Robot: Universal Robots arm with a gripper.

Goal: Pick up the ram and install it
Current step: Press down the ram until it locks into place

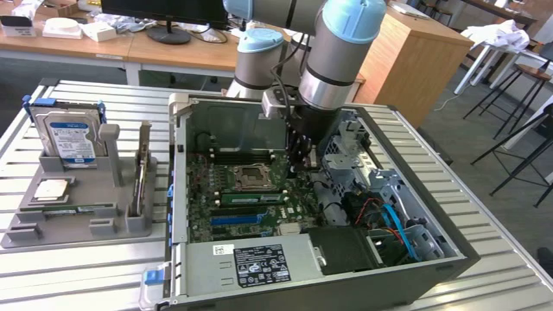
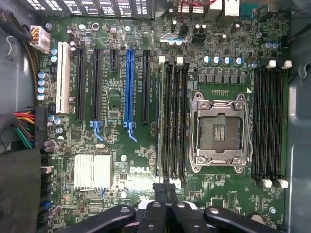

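Green ram (image 2: 159, 121) stands on edge in a slot just beside the socket (image 2: 219, 132), its near end directly under the fingertips of the gripper (image 2: 165, 190). The jaws are clenched together above it, gripping nothing. The arm (image 1: 333, 58) reaches down into the case (image 1: 415, 259).

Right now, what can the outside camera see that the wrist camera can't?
The exterior view adds the grey holder beside the computer. A blue-labelled hard drive stands in it and a silver square chip lies flat. It also adds the slatted table.

The wrist view adds the Dell logo, a coloured wire bundle, and a close look at the shut hand.

Both share the green motherboard, its empty processor socket and the long blue slot.
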